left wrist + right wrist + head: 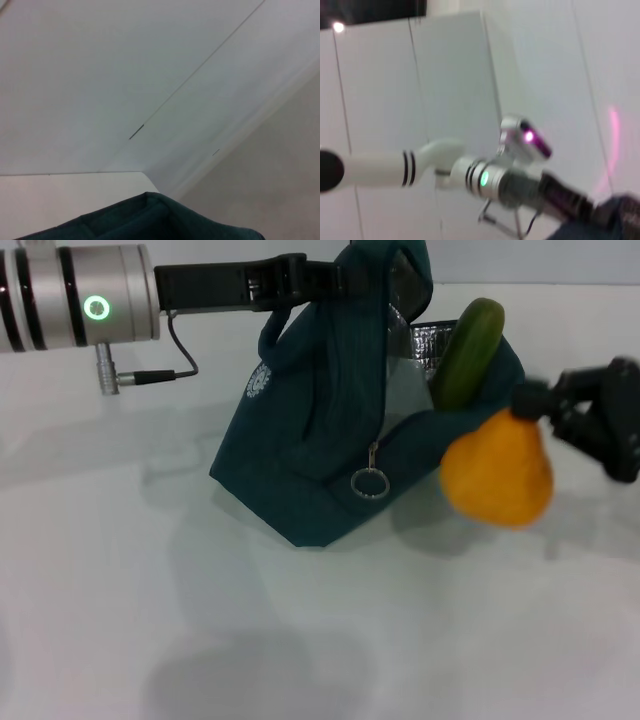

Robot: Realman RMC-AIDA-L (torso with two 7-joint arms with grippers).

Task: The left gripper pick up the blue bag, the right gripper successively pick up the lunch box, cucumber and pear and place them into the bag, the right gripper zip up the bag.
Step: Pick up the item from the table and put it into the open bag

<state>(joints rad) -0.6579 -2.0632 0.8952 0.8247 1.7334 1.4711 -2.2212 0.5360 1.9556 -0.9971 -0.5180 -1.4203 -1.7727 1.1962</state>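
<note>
Pear (498, 472) pinched in right gripper (530, 403) beside bag (330, 455), cucumber (468, 350) already in; left gripper (352, 278) clamps bag top, holding it upright and open.

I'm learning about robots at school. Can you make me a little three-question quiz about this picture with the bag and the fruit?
1. True or false: the cucumber sticks out of the top of the blue bag.
2. What is the right gripper holding? A) pear B) lunch box C) zipper ring
3. Fill in: the left gripper holds the bag by its ____.

Key: 1 true. 2 A, the pear, beside the bag, not yet inside. 3 top.
</note>
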